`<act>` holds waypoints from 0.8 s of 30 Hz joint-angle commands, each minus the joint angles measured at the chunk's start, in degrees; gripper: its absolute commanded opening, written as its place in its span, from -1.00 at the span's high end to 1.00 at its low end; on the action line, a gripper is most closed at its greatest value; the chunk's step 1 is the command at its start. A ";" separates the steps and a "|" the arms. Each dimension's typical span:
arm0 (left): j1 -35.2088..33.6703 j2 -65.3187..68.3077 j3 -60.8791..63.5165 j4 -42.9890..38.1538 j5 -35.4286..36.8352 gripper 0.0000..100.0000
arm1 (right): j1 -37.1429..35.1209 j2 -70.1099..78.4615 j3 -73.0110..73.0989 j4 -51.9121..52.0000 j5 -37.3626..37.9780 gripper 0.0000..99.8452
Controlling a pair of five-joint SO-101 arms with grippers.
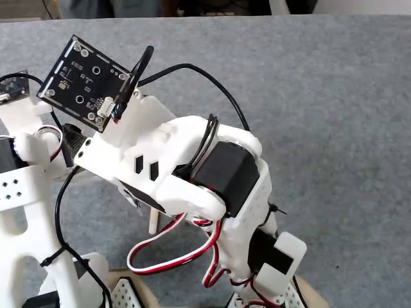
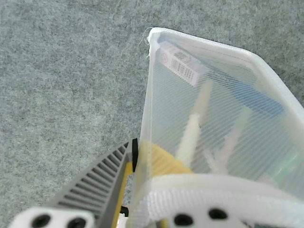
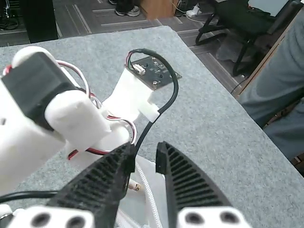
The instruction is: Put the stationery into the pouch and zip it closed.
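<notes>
The left gripper (image 2: 137, 161) was seen clenched on one edge of the pouch (image 2: 213, 118), with the ridged grey finger (image 2: 107, 178) pressed against the mesh from outside. The pouch was held upright over the grey table (image 2: 61, 85), and which table edge lay nearest could not be told. Through the translucent mesh, stationery was seen inside: a small barcode-labelled box (image 2: 178, 64) at the far upper corner, a blue pen (image 2: 256, 99) beside it, and pale sticks (image 2: 192, 133) slanting down toward the gripper. In the high view, both arms were seen crowded along the table's near edge, one arm (image 1: 192, 167) bent over the left half. The right gripper (image 3: 145, 154) was seen unclenched, its jaws narrowly parted, with the pouch's white edge showing in the gap; whether the edge was touched could not be told. Beyond it, the other arm's camera board (image 3: 154, 71) was seen.
</notes>
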 commanded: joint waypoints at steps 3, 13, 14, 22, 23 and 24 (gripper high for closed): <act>-0.22 4.31 5.49 -0.53 -0.09 0.94 | 3.43 -0.66 -1.27 1.49 0.00 0.81; -0.22 4.31 5.49 -0.62 -0.09 0.94 | 32.88 -1.19 8.48 3.78 -3.52 0.81; -0.22 4.31 5.49 -0.62 -0.09 0.94 | 34.90 -1.19 11.30 3.78 -4.04 0.81; -2.24 4.31 5.41 -0.62 0.00 0.94 | 38.33 4.18 45.49 -3.69 -4.92 0.81; -3.65 4.31 5.41 -0.62 0.00 0.94 | 38.33 5.85 49.10 -6.42 -4.92 0.81; -5.14 4.31 5.41 -0.70 0.00 0.94 | 38.33 7.43 52.18 -9.05 -4.92 0.81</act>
